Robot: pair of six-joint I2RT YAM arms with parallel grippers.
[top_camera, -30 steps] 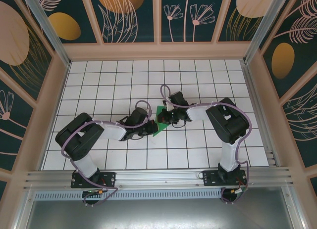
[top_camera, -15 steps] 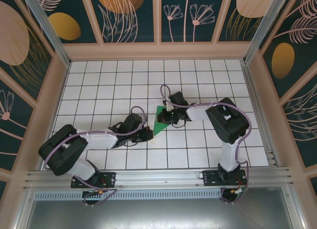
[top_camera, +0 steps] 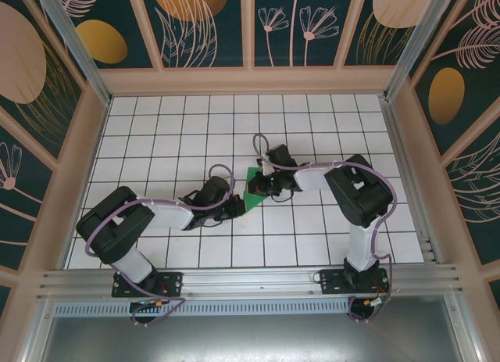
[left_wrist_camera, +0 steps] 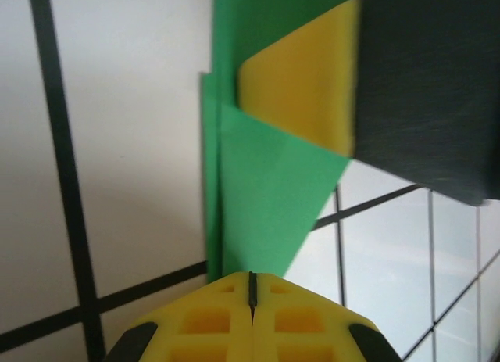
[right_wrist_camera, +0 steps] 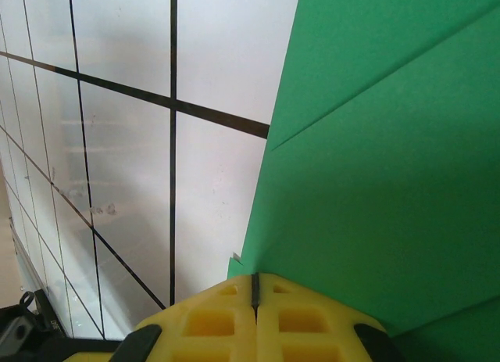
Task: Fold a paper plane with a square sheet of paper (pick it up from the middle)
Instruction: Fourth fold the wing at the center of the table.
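The square sheet of paper (top_camera: 250, 177) is a creased bright-green folded shape lying flat on the white grid table near the middle. In the left wrist view its layered pointed flap (left_wrist_camera: 266, 190) runs up to my left gripper (left_wrist_camera: 251, 277), whose yellow jaws are shut with their tip at the paper's near end. My left gripper (top_camera: 236, 209) sits just left of the sheet. My right gripper (top_camera: 256, 190) rests on it from the right; its jaws (right_wrist_camera: 255, 280) are shut and set down on the green surface (right_wrist_camera: 391, 182). Its yellow finger (left_wrist_camera: 305, 88) presses the paper flat.
The white tiled table (top_camera: 312, 127) is walled by a wooden frame with patterned panels (top_camera: 203, 26). An aluminium rail (top_camera: 250, 282) runs along the near edge by both arm bases. Both arms crowd the centre.
My left arm drew back to the left half a second ago, then swung in again so its gripper is at the paper's lower left edge. The right arm and the paper stayed put.
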